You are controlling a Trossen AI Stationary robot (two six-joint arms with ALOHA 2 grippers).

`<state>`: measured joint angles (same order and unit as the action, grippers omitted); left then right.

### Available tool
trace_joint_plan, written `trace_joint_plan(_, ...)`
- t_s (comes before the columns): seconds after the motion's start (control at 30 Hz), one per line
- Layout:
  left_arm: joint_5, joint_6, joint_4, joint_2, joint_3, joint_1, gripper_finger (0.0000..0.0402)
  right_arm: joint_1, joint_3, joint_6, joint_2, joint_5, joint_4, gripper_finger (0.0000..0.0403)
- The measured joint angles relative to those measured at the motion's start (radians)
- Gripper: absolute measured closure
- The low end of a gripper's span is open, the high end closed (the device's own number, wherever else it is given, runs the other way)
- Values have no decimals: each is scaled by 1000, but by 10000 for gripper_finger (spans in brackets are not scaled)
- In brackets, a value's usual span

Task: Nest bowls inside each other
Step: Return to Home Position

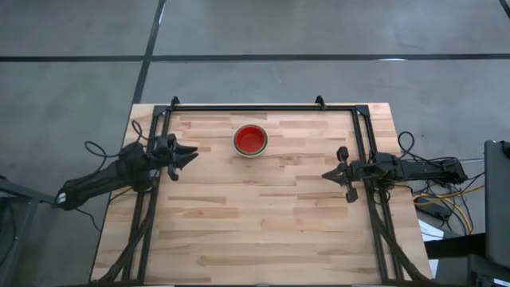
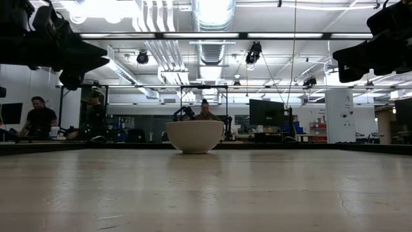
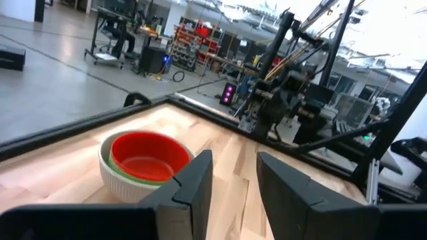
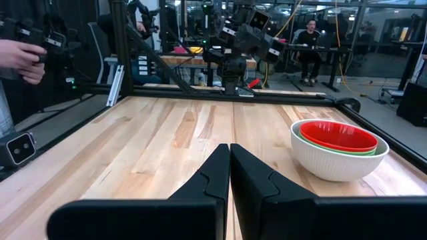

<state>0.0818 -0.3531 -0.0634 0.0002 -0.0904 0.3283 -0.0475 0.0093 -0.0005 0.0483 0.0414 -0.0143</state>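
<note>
Red plastic bowl (image 4: pixel 337 135) nested in green bowl (image 3: pixel 133 176) inside white-grey bowl (image 4: pixel 330 165) on wooden tabletop (image 1: pixel 263 219). Left gripper (image 1: pixel 190 155) fingers apart, right gripper (image 1: pixel 326 174) fingers together.

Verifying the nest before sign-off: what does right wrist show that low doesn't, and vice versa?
Right wrist only: the red bowl sits in a green bowl inside the white bowl; the right end effector is shut. Low only: the white bowl's level side profile, base flat on the table, contents hidden. Both: that one white bowl, standing alone on the wooden table.
</note>
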Motion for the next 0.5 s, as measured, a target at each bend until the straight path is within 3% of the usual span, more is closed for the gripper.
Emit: trace_joint_plan(0.5, -3, -23, 22, 5, 58, 0, 280, 0, 0, 0, 0, 0, 0, 394)
